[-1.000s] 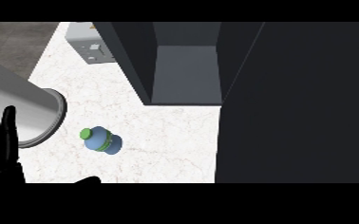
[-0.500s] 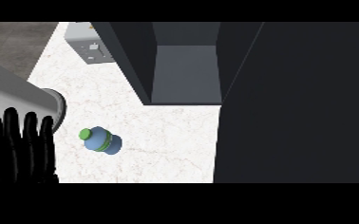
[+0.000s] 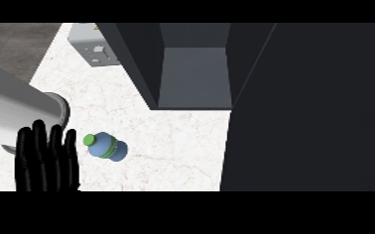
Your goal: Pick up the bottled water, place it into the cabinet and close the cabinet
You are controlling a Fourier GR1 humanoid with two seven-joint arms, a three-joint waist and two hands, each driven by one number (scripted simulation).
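White marble counter (image 3: 168, 134) bears the bottled water (image 3: 106, 146) beside the straight-fingered, empty left hand (image 3: 47, 161).

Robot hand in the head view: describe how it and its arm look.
The one robot hand in view, at the lower left, is plain glossy black with long slim fingers. Above it sits a smooth light grey cylindrical object with a darker rim. No cables or markings show.

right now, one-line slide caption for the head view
Left hand open beside the bottled water on the counter, cabinet open.

One bottled water (image 3: 106, 146), one cabinet (image 3: 192, 64), one robot hand (image 3: 47, 161).
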